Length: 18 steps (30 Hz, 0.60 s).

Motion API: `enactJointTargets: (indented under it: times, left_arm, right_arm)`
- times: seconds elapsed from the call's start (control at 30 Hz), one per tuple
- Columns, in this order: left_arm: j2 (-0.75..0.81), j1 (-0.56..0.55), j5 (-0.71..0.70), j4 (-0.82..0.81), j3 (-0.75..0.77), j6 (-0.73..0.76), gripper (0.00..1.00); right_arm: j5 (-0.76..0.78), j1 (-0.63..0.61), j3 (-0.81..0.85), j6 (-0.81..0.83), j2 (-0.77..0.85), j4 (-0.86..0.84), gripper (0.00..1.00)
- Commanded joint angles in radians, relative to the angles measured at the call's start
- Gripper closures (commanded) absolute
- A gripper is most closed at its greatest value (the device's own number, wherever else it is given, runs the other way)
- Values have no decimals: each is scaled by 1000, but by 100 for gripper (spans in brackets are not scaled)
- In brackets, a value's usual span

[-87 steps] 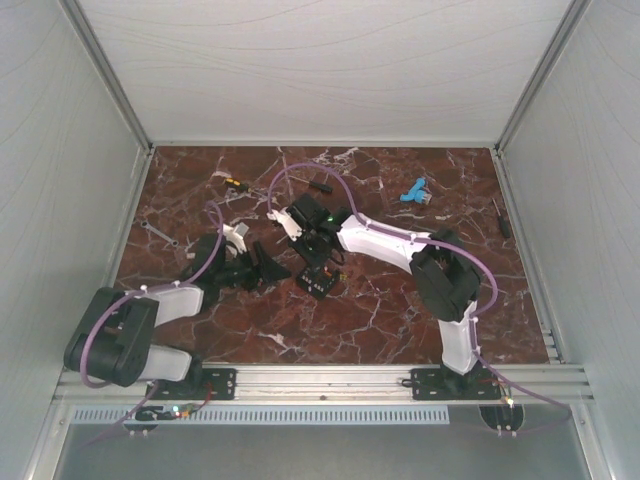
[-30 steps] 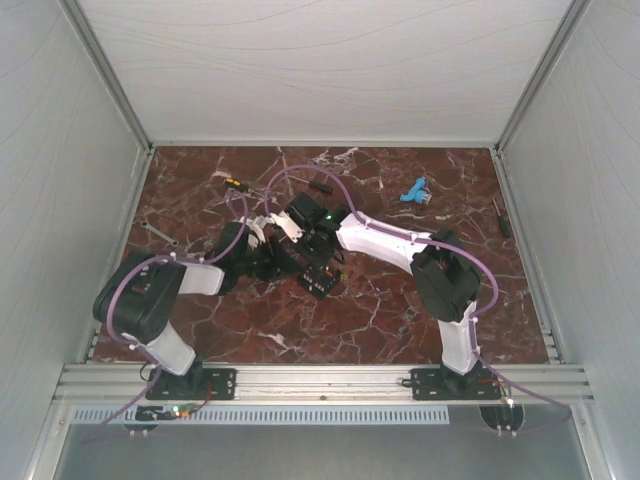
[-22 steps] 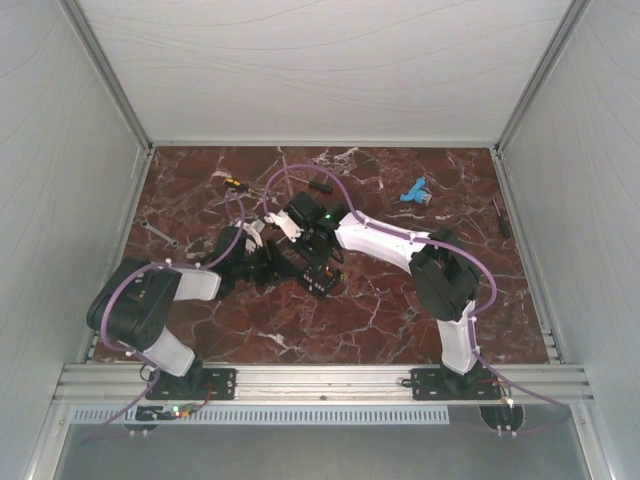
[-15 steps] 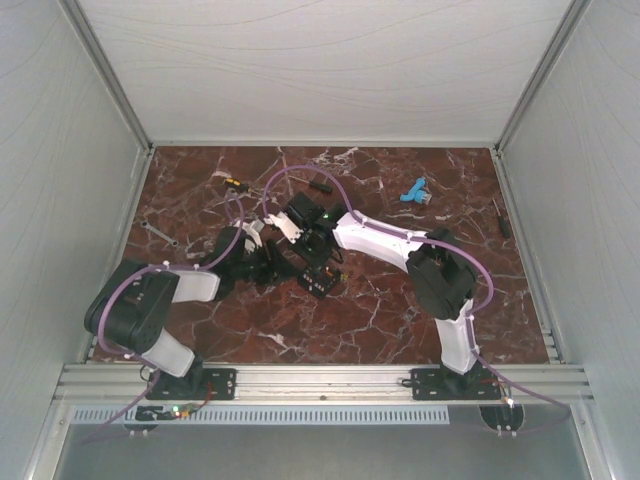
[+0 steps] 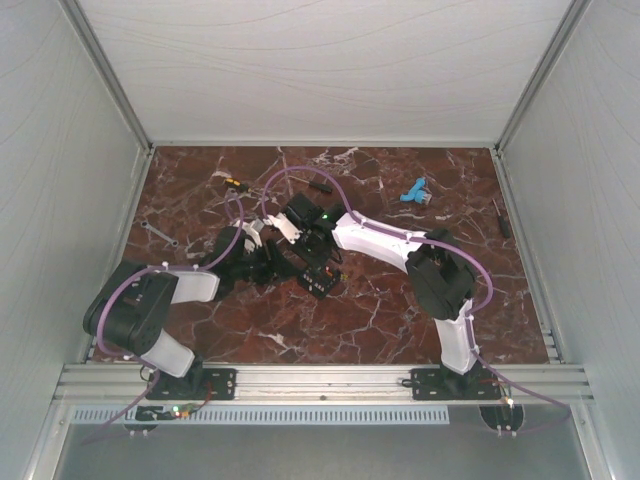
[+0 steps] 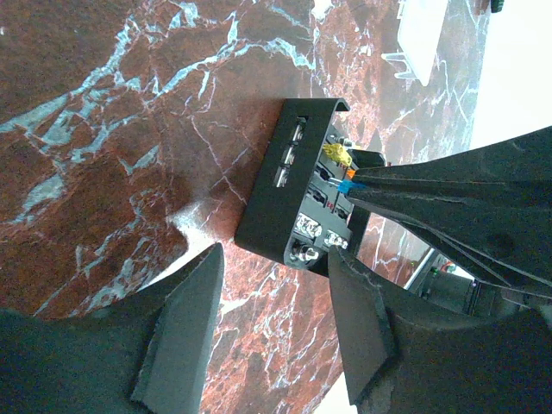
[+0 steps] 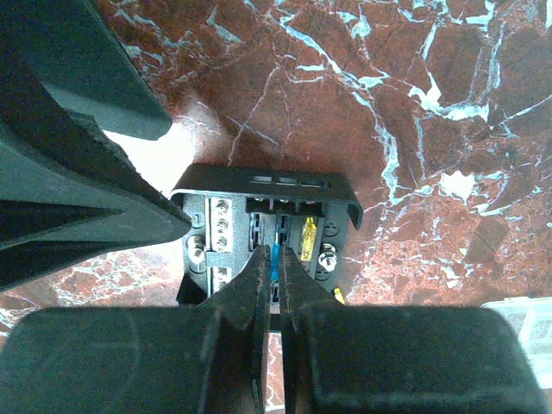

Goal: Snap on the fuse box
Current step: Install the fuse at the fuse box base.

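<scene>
Top external view: the small black square plastic fuse box (image 5: 320, 282) is seen lying on the red-brown marble tabletop (image 5: 400, 320), near its middle, where the two arms' wrists meet. In the left wrist view the left gripper (image 6: 274, 254) is held low over the tabletop with its fingers (image 6: 185, 328) spread wide apart, and the box lies just beyond their tips. In the right wrist view the right gripper (image 7: 273, 256) is shown with its fingers pressed together, their tips set among the yellow, orange and blue fuses (image 7: 309, 231) inside the box. Whether a fuse is pinched cannot be told. A clear square plastic lid (image 6: 423, 34) is seen lying apart from the box.
</scene>
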<state>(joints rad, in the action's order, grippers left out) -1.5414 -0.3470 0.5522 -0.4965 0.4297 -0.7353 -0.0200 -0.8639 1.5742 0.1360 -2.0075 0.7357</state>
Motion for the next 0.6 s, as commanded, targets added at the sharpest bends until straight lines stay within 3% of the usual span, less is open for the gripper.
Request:
enactJointTargets:
  times: [0.0,0.57]
  left_arm:
    - [24,3,-10,-14,7,19,47]
    - [16,3,-6,-17,7,19,47]
  right_arm:
    - [2,-7,26,1,-9,16,100]
    - [16,-7,12,2,26,-5,100]
